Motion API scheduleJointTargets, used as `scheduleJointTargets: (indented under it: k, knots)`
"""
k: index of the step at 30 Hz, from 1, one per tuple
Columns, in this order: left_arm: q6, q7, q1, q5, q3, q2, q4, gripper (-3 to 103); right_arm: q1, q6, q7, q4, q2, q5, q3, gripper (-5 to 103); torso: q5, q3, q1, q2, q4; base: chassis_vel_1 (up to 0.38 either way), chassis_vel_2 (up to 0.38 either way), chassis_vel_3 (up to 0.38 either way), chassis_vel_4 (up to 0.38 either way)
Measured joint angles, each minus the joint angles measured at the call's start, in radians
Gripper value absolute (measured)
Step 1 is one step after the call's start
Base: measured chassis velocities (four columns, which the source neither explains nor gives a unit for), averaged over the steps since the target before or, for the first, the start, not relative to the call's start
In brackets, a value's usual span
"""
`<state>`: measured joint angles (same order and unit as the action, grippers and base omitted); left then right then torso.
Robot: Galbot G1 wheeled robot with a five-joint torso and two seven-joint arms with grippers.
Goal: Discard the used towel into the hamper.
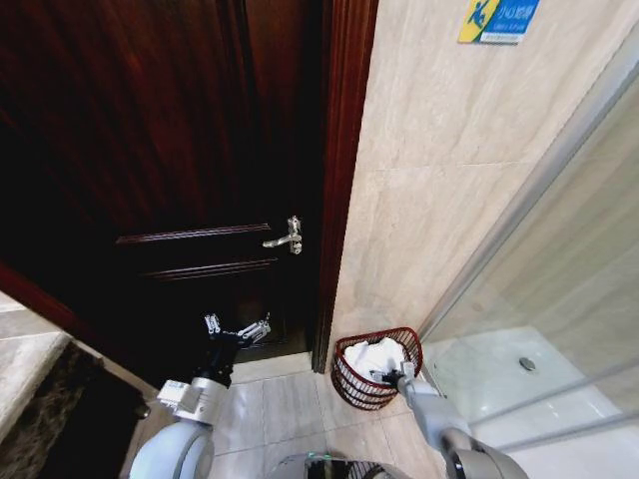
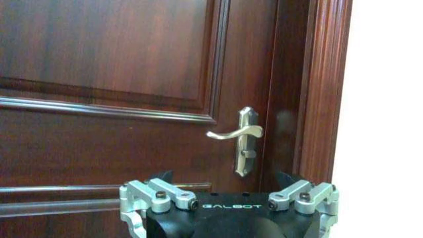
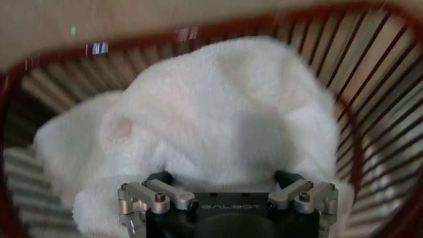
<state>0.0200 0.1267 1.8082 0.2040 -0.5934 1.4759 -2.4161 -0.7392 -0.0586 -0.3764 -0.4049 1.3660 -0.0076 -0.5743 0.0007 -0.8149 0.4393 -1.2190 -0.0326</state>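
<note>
Head view, right gripper [image 1: 391,376] over hamper [image 1: 351,384]

One hamper [image 1: 376,369] stands on the floor, and one white towel [image 1: 371,357] lies in it. There is one dark wooden door [image 1: 170,150] with one metal door handle [image 1: 287,238]. One blue and yellow sign [image 1: 498,20] hangs on the tiled wall. One round drain [image 1: 527,364] sits in the shower floor. Two end effectors are counted: the left end effector [image 1: 238,330] and the right end effector [image 1: 391,373].
</note>
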Motion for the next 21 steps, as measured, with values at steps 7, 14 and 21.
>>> scheduleJointTargets:
  k: [7, 14, 21]
  knots:
    - [0.0, 0.0, 0.0, 0.0, 0.0, 0.0, 0.0, 100, -0.152, -0.073, 0.015, -0.346, -0.074, 0.158, 0.094, 100, -0.0004, 0.0, 0.0, 0.0, 0.0002, 0.0, 0.0, 0.0, 0.0]
    - [0.0, 0.0, 0.0, 0.0, 0.0, 0.0, 0.0, 100, -0.28, -0.102, 0.05, -0.577, -0.122, 0.209, 0.116, 100, -0.0006, 0.001, 0.0, 0.0, 0.0002, 0.0, 0.0, 0.0, 0.0]
    - [0.0, 0.0, 0.0, 0.0, 0.0, 0.0, 0.0, 100, -0.488, 0.019, 0.073, -0.904, -0.15, 0.213, 0.037, 100, -0.0006, 0.001, 0.0, 0.0, 0.0, 0.0, 0.0, 0.0, 0.0]
